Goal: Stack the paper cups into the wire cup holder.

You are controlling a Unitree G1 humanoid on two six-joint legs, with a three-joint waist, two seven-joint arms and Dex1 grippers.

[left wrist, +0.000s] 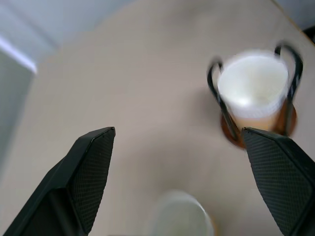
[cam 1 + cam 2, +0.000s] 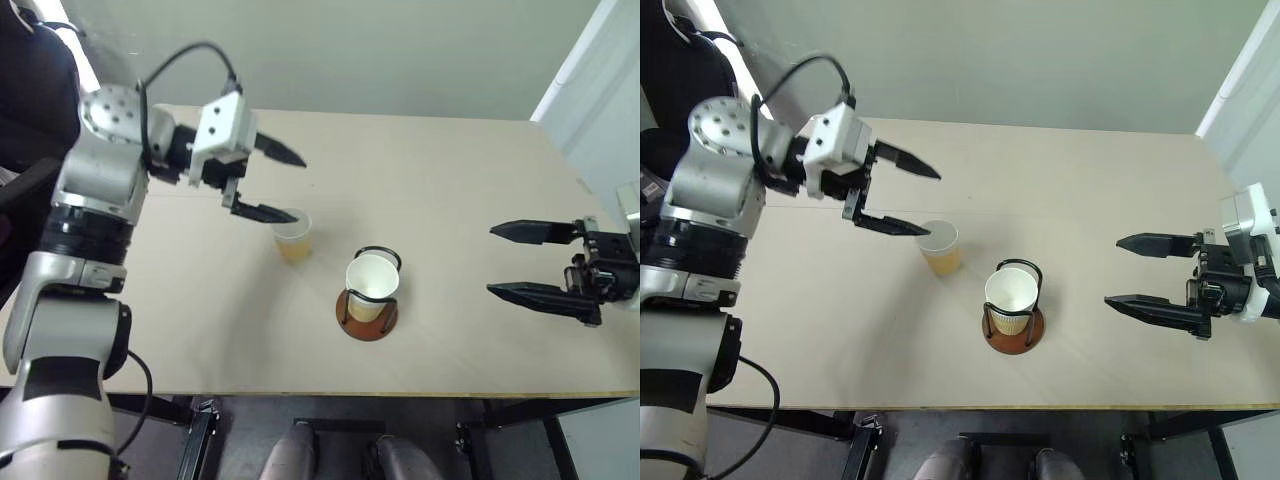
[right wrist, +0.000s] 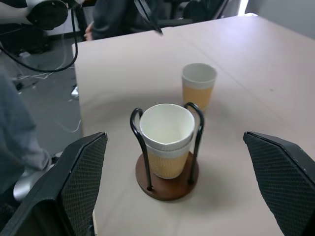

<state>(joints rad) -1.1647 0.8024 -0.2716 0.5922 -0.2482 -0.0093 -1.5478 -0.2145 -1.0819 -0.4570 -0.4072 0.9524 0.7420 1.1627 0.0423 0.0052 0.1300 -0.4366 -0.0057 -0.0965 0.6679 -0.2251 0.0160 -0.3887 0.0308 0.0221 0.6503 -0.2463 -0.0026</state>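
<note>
A pale, matte wooden desk [image 2: 450, 200] stands before a plain grey-green wall. Mid-desk, toward the near edge, the wire cup holder [image 2: 367, 312] holds seemingly two nested paper cups [image 2: 371, 285]; another cup [image 2: 293, 236] stands beside. The left claw [image 2: 277, 184] and right claw [image 2: 508, 261] gape, empty.

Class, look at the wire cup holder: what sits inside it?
Two paper cups, nested and leaning slightly, stand inside the wire cup holder. The upper one's white inside looks empty. The lower cup's inside is covered.

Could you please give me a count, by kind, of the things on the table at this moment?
Paper cups nested in the wire cup holder: 2 (stacked cups)
Paper cups standing loose on the table: 1 (loose cup)
Wire cup holders: 1
Total: 4
</note>
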